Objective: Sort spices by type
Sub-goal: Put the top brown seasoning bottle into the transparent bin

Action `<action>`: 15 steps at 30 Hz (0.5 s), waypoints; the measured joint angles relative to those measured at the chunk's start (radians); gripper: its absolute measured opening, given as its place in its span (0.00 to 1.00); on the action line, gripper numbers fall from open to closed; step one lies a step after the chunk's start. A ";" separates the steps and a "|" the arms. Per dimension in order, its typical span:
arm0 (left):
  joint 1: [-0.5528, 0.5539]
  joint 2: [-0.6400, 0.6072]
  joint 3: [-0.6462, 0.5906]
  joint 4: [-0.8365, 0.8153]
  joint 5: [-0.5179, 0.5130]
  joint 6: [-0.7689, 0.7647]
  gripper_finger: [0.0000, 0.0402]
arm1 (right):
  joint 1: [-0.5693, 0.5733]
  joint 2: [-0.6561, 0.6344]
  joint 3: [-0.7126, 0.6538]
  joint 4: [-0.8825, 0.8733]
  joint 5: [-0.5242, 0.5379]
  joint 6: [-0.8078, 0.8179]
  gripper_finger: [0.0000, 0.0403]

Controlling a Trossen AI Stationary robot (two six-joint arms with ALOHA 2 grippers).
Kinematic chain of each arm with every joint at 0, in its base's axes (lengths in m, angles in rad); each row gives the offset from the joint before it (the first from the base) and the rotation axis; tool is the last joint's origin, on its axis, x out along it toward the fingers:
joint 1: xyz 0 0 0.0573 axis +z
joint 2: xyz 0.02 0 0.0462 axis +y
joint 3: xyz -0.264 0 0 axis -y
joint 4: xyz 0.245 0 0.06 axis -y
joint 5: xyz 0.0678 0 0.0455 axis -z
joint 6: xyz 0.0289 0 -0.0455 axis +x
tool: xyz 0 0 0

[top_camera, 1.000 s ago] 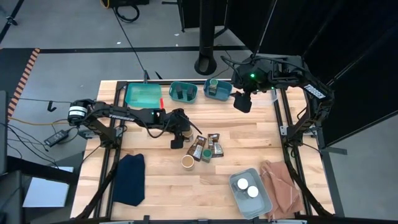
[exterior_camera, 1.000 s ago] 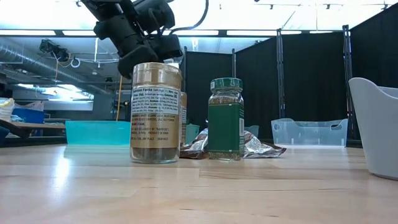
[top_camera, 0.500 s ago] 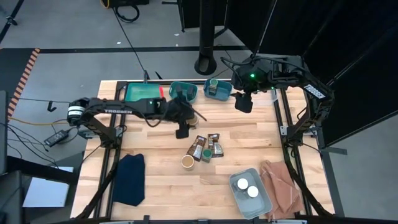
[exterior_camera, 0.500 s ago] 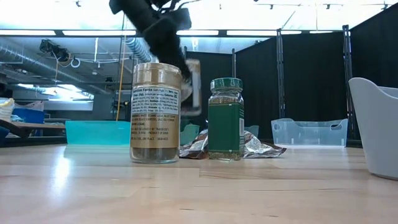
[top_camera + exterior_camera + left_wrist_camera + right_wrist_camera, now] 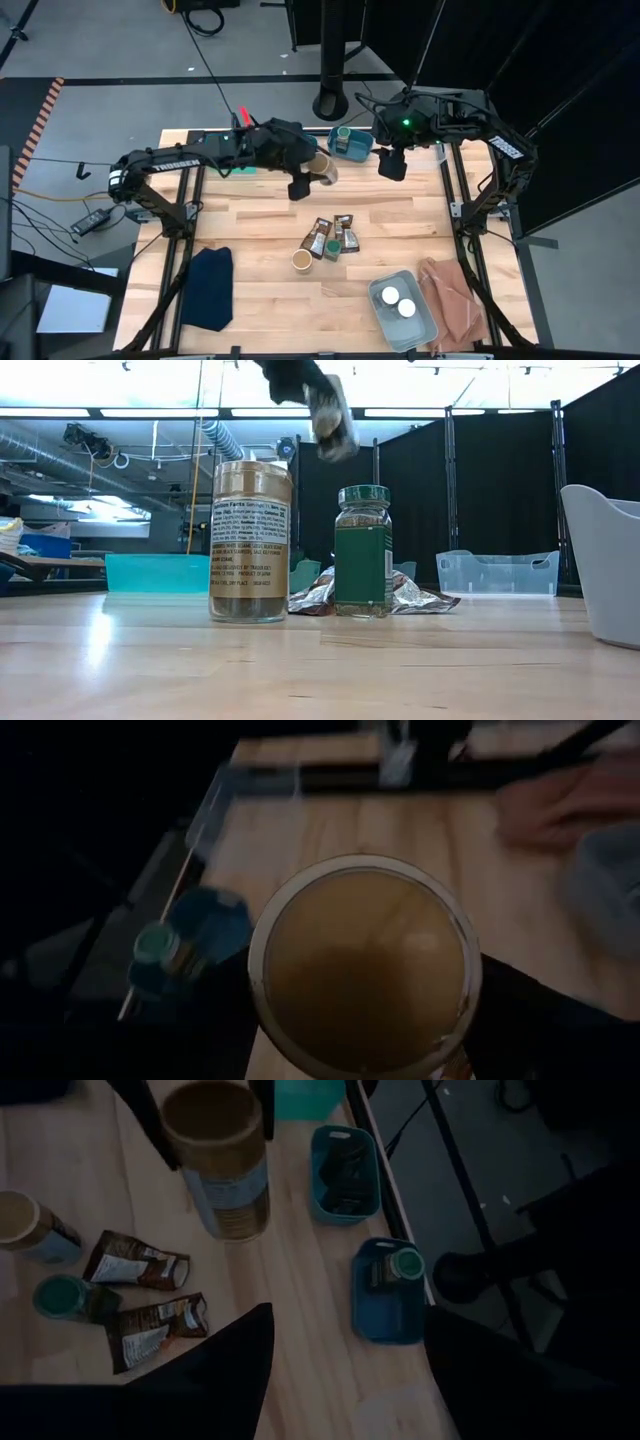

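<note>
My left gripper (image 5: 316, 172) is shut on a tan-topped jar (image 5: 321, 167), held high over the table's far middle; it shows at the low view's top (image 5: 334, 408). A second tan-topped jar (image 5: 302, 260), a green-lidded jar (image 5: 330, 250) and brown packets (image 5: 321, 235) sit on the table's middle. A blue bin (image 5: 352, 145) holds a green-lidded jar (image 5: 405, 1264). A teal bin (image 5: 345, 1170) holds black packets. Two white-lidded jars (image 5: 398, 301) stand in a pale bin (image 5: 424, 322). My right gripper (image 5: 390, 165) hangs open over the far right, touching nothing. My left gripper pinches the tan-topped jar between its two fingers (image 5: 150, 1118), one on each side of the body just under the lid (image 5: 212, 1142). The lid (image 5: 365, 965) faces back toward the wrist. The jar is lifted clear of the table and tilted.
A dark blue cloth (image 5: 208, 285) lies near the left front corner, and a brown crumpled sheet (image 5: 455, 298) at the right front. Another teal bin (image 5: 222, 152) sits at the far left, partly under my left arm. Bare wood shows between the bins and the packets.
My left gripper has risen from beside the packets and swung toward the far edge and to the right, carrying the tan-topped jar. The jar has gone from low behind the standing jar to high above it, and has tipped. The right arm kept still.
</note>
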 joint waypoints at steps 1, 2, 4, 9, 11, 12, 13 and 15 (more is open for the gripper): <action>0.000 -0.001 0.015 0.001 0.017 0.000 0.68 | 0.000 0.000 0.000 0.009 0.000 -0.004 0.65; 0.000 -0.001 0.026 -0.001 0.035 0.000 0.68 | 0.000 0.000 0.000 0.018 -0.003 -0.010 0.65; 0.000 -0.001 0.036 -0.012 0.060 0.000 0.68 | 0.008 0.000 -0.013 0.050 -0.019 -0.030 0.65; 0.000 0.000 0.049 0.002 0.061 -0.015 0.68 | 0.050 0.001 -0.075 0.140 -0.029 -0.090 0.65; 0.000 0.000 0.049 0.015 0.061 -0.023 0.68 | 0.062 0.000 -0.116 0.181 -0.030 -0.109 0.64; 0.000 0.000 0.049 0.024 0.061 -0.026 0.68 | 0.067 0.000 -0.137 0.195 -0.030 -0.113 0.64; 0.000 -0.002 0.049 0.036 0.061 -0.029 0.68 | 0.070 0.001 -0.156 0.209 -0.029 -0.116 0.65; 0.000 -0.005 0.049 0.061 0.061 -0.046 0.68 | 0.074 0.001 -0.201 0.259 -0.026 -0.118 0.65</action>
